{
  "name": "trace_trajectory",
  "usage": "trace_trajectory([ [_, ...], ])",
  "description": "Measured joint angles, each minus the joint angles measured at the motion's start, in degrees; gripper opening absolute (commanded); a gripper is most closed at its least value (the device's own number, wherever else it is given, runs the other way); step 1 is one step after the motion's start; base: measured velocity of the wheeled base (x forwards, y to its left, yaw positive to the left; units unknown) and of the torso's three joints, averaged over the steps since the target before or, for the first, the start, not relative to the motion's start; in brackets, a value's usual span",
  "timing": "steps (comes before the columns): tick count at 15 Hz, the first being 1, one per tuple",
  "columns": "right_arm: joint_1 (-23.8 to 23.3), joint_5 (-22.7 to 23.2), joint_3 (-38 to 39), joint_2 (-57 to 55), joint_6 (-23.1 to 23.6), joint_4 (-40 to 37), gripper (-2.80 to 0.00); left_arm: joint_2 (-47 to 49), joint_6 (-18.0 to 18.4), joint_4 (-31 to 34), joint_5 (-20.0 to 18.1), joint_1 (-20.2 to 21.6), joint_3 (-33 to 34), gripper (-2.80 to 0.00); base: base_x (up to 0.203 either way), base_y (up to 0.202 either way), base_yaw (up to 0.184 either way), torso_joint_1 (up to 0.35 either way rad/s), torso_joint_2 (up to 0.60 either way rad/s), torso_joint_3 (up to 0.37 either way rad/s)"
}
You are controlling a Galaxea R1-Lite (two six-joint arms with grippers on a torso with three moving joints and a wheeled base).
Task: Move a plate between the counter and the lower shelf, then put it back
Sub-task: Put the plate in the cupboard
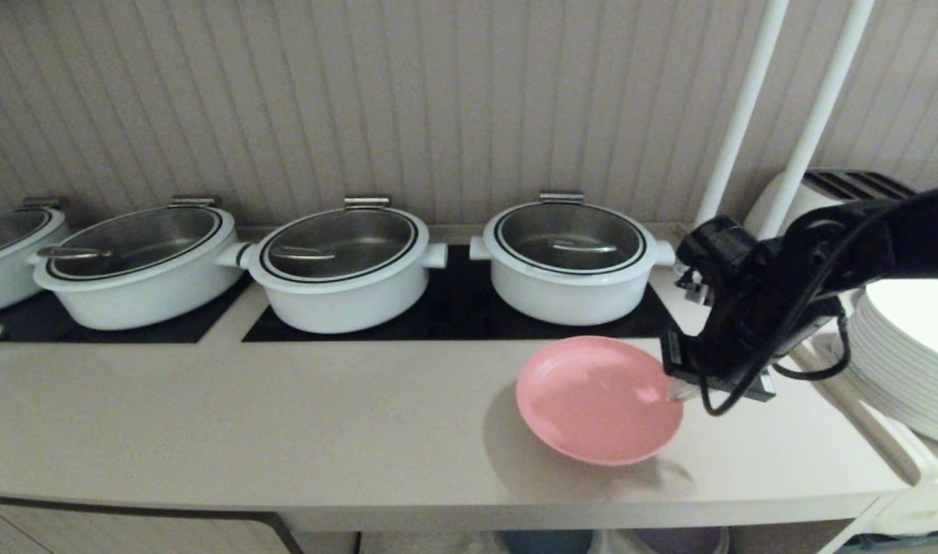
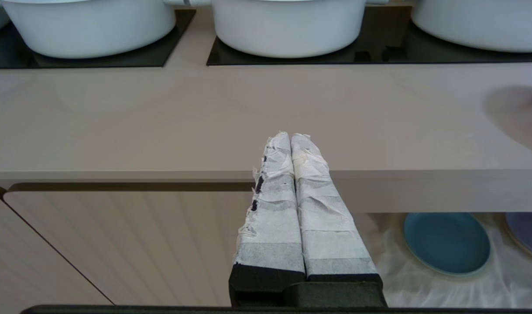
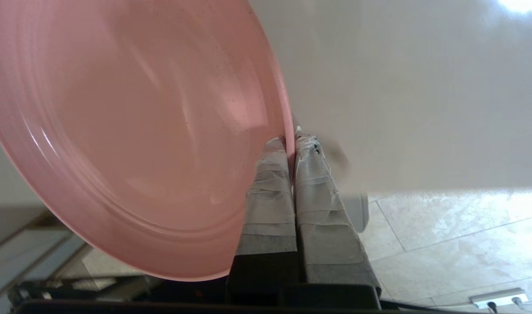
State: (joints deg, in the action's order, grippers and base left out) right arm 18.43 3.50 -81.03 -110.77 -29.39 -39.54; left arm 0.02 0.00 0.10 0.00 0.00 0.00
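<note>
The round, glossy pink plate [image 1: 598, 400] sits at lower right of the head view, tilted above the long beige counter [image 1: 284, 431] and casting a shadow on it, its right rim pinched between the tape-wrapped fingers [image 3: 270, 187] of the right gripper [image 1: 680, 391]. It seems to be either leaving for the lower shelf [image 2: 444, 283] or coming back; I cannot tell which, so at least a set-down remains. The shelf's wrinkled white cloth carries a blue plate [image 2: 446, 242]. Glossy white pots [image 1: 342, 269] stand on black glass panels behind. The left gripper [image 2: 290, 141] waits, fingers together, before the counter's front edge.
</note>
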Motion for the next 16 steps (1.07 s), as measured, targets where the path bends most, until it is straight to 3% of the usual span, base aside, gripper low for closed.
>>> trace_trajectory([
  [8, -1.12, 0.33, 16.75, 16.15, 4.61, -0.03, -2.80, 0.00, 0.00, 0.00, 0.00, 0.00, 0.00, -2.80, 0.000, 0.000, 0.000, 0.000, 0.00, 0.000],
  [16, -1.34, 0.18, 27.87, 29.46, 7.55, -2.69, -2.80, 0.00, 0.00, 0.00, 0.00, 0.00, 0.00, -2.80, 0.000, 0.000, 0.000, 0.000, 0.00, 0.000],
])
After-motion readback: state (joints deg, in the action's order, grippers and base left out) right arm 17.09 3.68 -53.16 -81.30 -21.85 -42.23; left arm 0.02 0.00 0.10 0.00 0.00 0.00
